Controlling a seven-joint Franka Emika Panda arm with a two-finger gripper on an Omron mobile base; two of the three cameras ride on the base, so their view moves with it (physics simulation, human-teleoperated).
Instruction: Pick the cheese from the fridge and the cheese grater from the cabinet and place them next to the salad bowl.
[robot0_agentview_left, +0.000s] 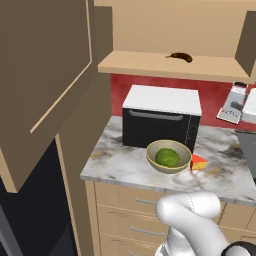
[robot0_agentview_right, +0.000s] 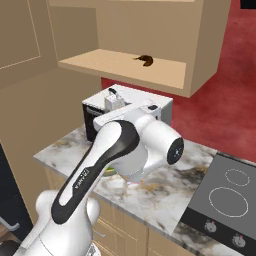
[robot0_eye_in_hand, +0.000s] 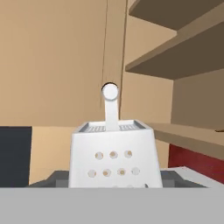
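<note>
Holding the small grey metal box grater (robot0_eye_in_hand: 113, 153) is what my hand (robot0_eye_in_hand: 114, 177) is doing right now: in the hand view the two dark fingers sit against its left and right sides, low on the body, clenched around it. The grater stands upright in that view, punched holes facing the camera and its pale top handle (robot0_eye_in_hand: 110, 103) rising above the rim.

From the left base view the grater (robot0_agentview_left: 231, 104) hangs tilted in the air against the red back wall, to the right of the black microwave with the white top (robot0_agentview_left: 162, 117) and well above the marbled grey-white table (robot0_agentview_left: 120, 167). The right base view shows it up level with the microwave's top, with the white arm bent in front (I cannot tell how far it sits from the appliance).

On the table, in front of the microwave, sits the round beige-tan salad bowl (robot0_agentview_left: 150, 155) with a green lettuce ball (robot0_agentview_left: 167, 157) inside. The small orange-yellow cheese wedge with a red side (robot0_agentview_left: 199, 162) lies just beside the bowl's right edge.

Above, the light tan wooden wall cabinet (robot0_agentview_left: 150, 64) stands open, and a small dark brown curved item (robot0_agentview_left: 180, 56) lies on its shelf. A black cooktop (robot0_agentview_right: 225, 195) is set into the table further right.
</note>
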